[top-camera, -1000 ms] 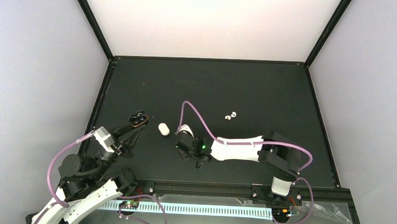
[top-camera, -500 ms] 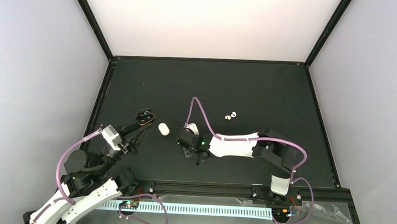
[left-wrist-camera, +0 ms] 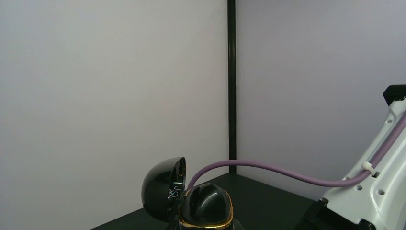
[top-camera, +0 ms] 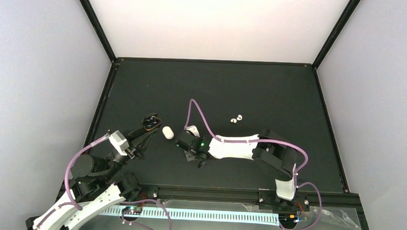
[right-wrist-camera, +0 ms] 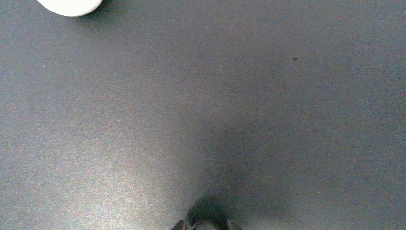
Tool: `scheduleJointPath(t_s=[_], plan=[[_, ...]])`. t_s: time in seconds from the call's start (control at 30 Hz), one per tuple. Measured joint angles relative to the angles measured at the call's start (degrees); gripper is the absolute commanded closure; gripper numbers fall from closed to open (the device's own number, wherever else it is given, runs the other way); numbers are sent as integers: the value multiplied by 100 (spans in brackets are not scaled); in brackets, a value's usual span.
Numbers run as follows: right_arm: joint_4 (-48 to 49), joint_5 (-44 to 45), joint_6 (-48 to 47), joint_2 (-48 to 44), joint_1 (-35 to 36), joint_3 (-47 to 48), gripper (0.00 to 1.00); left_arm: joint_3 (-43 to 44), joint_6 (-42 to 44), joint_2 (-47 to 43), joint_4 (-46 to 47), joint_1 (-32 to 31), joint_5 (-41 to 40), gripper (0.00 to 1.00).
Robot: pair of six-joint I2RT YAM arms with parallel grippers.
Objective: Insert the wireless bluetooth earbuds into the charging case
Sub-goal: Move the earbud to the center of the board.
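1. White earbuds [top-camera: 236,118] lie as a pair on the dark table [top-camera: 274,92], close together, well apart from both cases, and no gripper is near them. Black buds I cannot pick out anywhere.
2. Over to their left sits the white case [top-camera: 167,132], a smooth pebble that looks closed. Just past it is the black charging case [top-camera: 150,122], gold-rimmed, with its lid [left-wrist-camera: 163,194] swung up and open.
3. The left gripper [top-camera: 146,127] has that black case clamped tight and is presenting the open mouth. I cannot tell whether the case rests on the table or hangs just above it.
4. The right gripper [top-camera: 181,143] is low over bare table just beside the white case, tips pointing its way. The jaws look narrow. Only the very ends show from the wrist, with something dark between them, so I cannot tell whether it is pinching a bud or nothing at all.
5. Now the worries. If a bud is in there, it is tiny and glossy; a slightly off-centre squeeze could squirt it out, and a black one would vanish against this table.
6. Moving across to the open case, the right gripper could clip the white case and send it skidding.
7. Pressing a bud in off-angle could twist the black case in its grip or knock the lid shut.
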Motion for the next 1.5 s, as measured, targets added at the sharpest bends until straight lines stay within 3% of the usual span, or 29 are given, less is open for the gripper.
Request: scheduleJointPath(t_s=[0.5,1.03,1.3,1.5], plan=[[-627,57,-1172,162,0,422,91,-260,24,-127,48,0,68,99],[-664,374,-2697,162,0,511,90,-328,24,-238,50,0,87,98],[-649,291,-2736,155,-4,452,62,-330,24,-240,50,0,87,98],[-643,199,-1998,-155,-122,186,57,-330,24,-240,50,0,85,98]])
